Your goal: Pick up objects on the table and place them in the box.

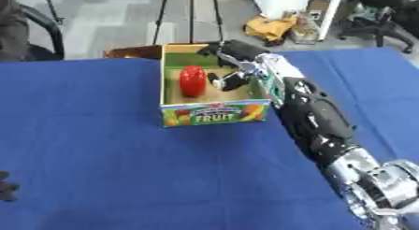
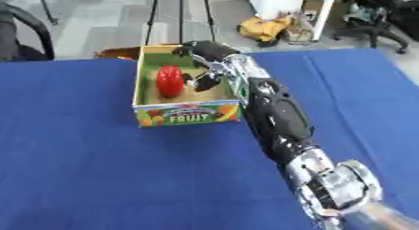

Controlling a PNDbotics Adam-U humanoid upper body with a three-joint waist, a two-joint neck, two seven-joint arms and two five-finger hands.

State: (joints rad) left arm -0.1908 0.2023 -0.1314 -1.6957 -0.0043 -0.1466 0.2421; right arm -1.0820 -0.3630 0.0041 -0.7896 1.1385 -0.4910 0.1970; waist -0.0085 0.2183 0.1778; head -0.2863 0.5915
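Note:
A cardboard box [image 1: 214, 113] with "FRUIT" printed on its front stands on the blue table at the far middle. A red rounded object [image 1: 193, 80] lies inside it, left of centre. My right arm [image 1: 315, 117] reaches in from the lower right. Its hand [image 1: 233, 53] hangs over the box's back right part, with fingers [image 2: 199, 80] pointing left into the box just right of the red object. The fingers are spread and hold nothing. My left hand [image 1: 6, 186] shows only as dark relaxed fingers at the lower left edge.
The blue cloth [image 1: 106, 145] covers the whole table. A brown object [image 1: 131, 52] sits just behind the box's left corner at the table's far edge. Beyond the table are a chair [image 1: 37, 32], a yellow bundle [image 1: 270, 27] and an office chair [image 1: 380, 23].

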